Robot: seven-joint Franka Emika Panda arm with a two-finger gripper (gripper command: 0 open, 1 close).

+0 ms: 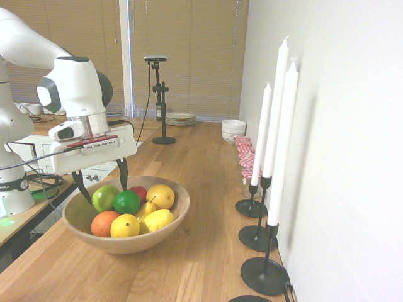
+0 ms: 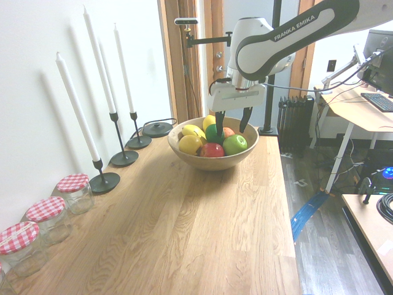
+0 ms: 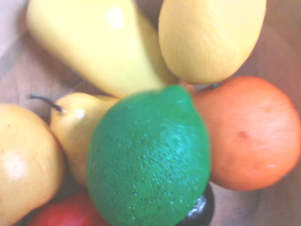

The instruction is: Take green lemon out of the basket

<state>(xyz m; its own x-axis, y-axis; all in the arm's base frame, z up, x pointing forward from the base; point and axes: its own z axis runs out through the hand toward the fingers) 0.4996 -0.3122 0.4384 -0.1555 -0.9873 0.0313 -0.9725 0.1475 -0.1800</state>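
Wide, shallow, light-brown wooden basket (image 1: 179, 217) sits on the pale wooden bench (image 1: 208, 251), holding a heap of fruit. The small, glossy, dark-green lemon (image 1: 126, 202) lies near the middle of the heap, inside the basket — touching the pale yellow-green apple (image 1: 104, 197) on one side, with the round orange (image 1: 104, 223) and a yellow lemon (image 1: 125, 226) just in front of it and a red apple (image 1: 139, 192) behind. White arm's gripper (image 1: 101, 179) hangs low over the rim side of the basket, its two dark fingers (image 1: 122, 173) spread wide apart, holding nothing; one finger dips beside the green lemon, the other outside the pale apple. Wrist view fills with the green lemon (image 3: 148, 157), pebbled skin, ringed by the orange (image 3: 249, 134), yellow lemons and a small yellow pear (image 3: 77, 127) with a stalk. Three tall white candles in black holders (image 1: 264, 189) stand along the wall, well apart from the basket
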